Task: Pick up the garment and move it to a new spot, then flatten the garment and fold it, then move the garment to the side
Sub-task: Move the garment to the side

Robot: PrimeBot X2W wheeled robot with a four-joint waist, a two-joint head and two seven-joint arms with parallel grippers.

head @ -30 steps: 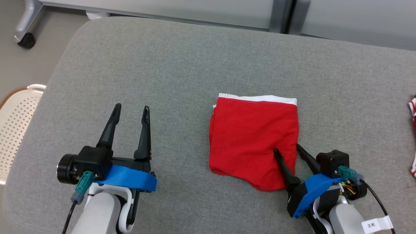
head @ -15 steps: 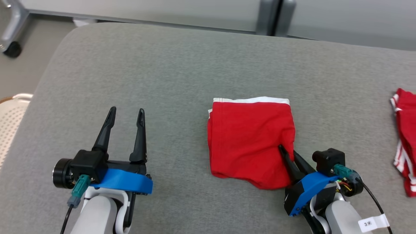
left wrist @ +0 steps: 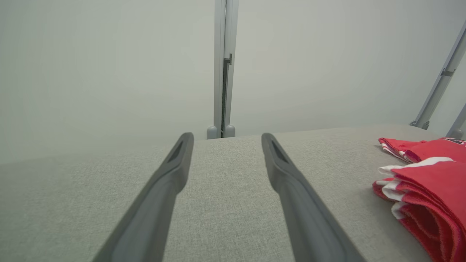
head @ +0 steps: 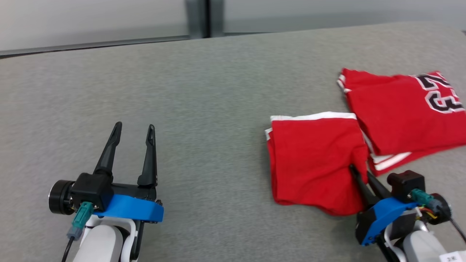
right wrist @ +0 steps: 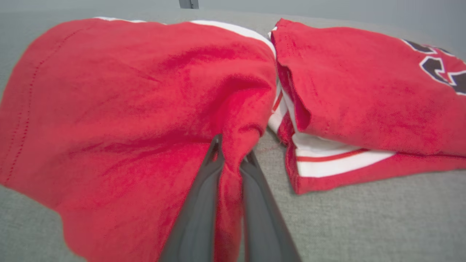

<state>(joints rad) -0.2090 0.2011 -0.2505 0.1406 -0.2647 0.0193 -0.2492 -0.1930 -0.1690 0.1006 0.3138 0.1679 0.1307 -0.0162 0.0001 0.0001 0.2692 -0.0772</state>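
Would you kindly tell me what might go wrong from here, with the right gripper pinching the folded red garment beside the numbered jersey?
1. The right gripper pinches only a bunched corner of the folded red garment, so pulling may peel layers apart and undo the fold.
2. The numbered jersey lies close against the garment's right edge; dragging that way could rumple or snag it.
3. The left gripper is open and apart, so nothing steadies the other edge.
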